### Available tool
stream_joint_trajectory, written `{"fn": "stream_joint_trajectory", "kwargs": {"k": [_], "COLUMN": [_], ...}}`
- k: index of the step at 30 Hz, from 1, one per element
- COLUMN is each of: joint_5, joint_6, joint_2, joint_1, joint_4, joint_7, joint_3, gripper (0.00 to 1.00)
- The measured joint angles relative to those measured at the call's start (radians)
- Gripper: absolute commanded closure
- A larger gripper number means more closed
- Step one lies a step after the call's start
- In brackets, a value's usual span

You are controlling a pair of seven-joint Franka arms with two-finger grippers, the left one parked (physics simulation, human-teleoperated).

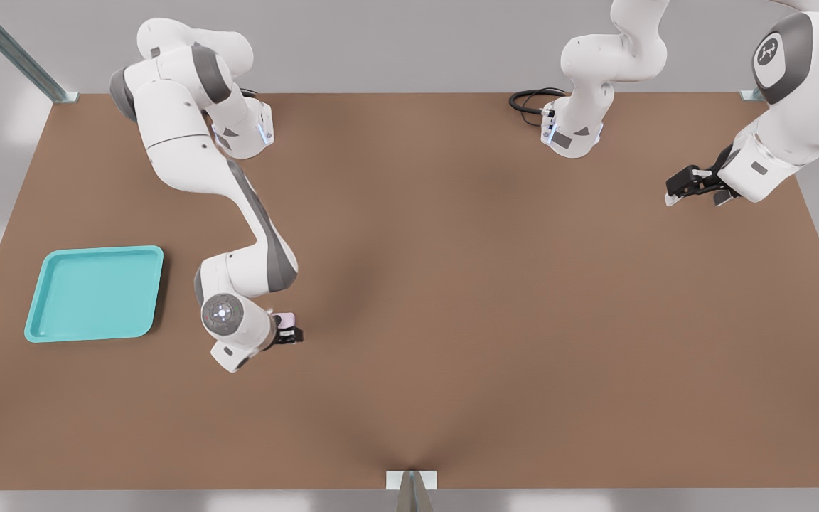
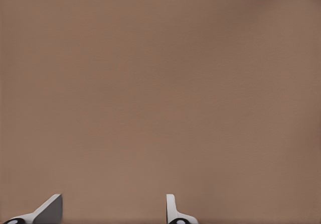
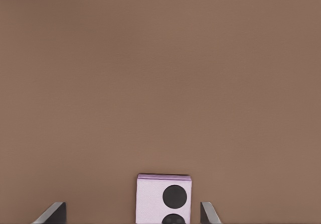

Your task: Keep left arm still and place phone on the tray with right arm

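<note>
Most of the small pale pink-lilac phone [image 1: 284, 319] is hidden in the front view: only a sliver of it peeks out next to the wrist of the big white jointed right arm [image 1: 239, 213], which covers the rest. The black two-finger gripper [image 1: 288, 333] is also half buried under that wrist, so from there you can't really read the fingers.

The right wrist view helps more. The phone [image 3: 163, 198] sits between the two fingertips [image 3: 51, 213], with brown table visible on both sides of it, so the claw is spread wide around it and not touching it. The lower part of the phone is cut off by the frame edge; one black camera circle shows whole, the second only partly. The fingertips are cut off too, just the corners poke in.

Counting: one phone, two camera circles on it, one shallow turquoise plastic tray [image 1: 43, 284] with rounded corners and a raised rim, nothing in it. The tray lies flat on the brown table [image 1: 488, 320] toward the front view's left, with the right arm's wrist between it and the phone. The phone is on the table, not on the tray.
</note>
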Motion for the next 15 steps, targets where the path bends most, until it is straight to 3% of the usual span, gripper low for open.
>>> {"fn": "stream_joint_trajectory", "kwargs": {"k": [8, 15], "joint_5": [-0.004, -0.006], "joint_6": [0.159, 0.256], "joint_2": [-0.064, -0.072], "joint_1": [-0.165, -0.165], "joint_4": [-0.280, -0.318], "joint_7": [0.081, 0.135], "joint_3": [0.119, 0.133], "gripper": [0.00, 0.00]}}
